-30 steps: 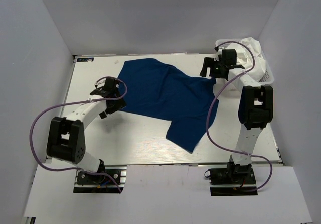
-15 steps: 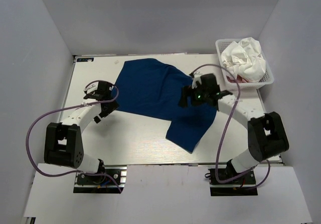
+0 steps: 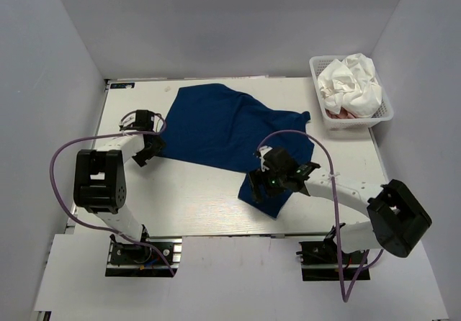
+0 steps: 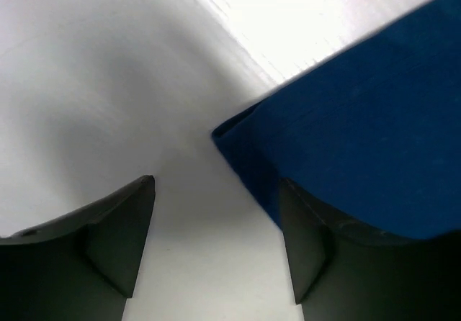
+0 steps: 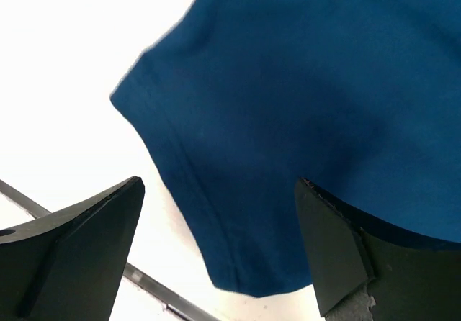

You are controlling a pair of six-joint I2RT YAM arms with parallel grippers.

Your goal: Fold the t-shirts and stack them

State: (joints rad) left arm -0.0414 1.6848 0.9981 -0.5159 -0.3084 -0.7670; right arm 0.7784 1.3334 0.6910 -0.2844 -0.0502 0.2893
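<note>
At the left, the left gripper point(image 3: 148, 150) sits low over the pale table point(image 3: 194, 206), its jaws standing apart at the near-left corner of the navy blue cloth t-shirt point(image 3: 230, 130); in the left wrist view that corner lies on the table between the fingers, close against the right one, and we see nothing pinched. The shirt is spread roughly flat across the middle of the table, somewhat skewed, with no fold that we can make out; further right, the right gripper point(image 3: 268, 182) hangs over the shirt's nearest corner, jaws wide and empty, the hemmed edge lying below and between them in the right wrist view. At the far right stands the white plastic mesh basket point(image 3: 315, 76), holding the crumpled plain white t-shirt point(image 3: 353, 80); a strip of the dusty pink t-shirt point(image 3: 338, 113) shows beneath it.

We judge the task barely begun: one shirt is laid out but unfolded, two wait in the basket, and no stack exists; the first fold seems the step in hand.

We can read no brand, label or writing; the navy shirt shows only plain cloth, no print.
</note>
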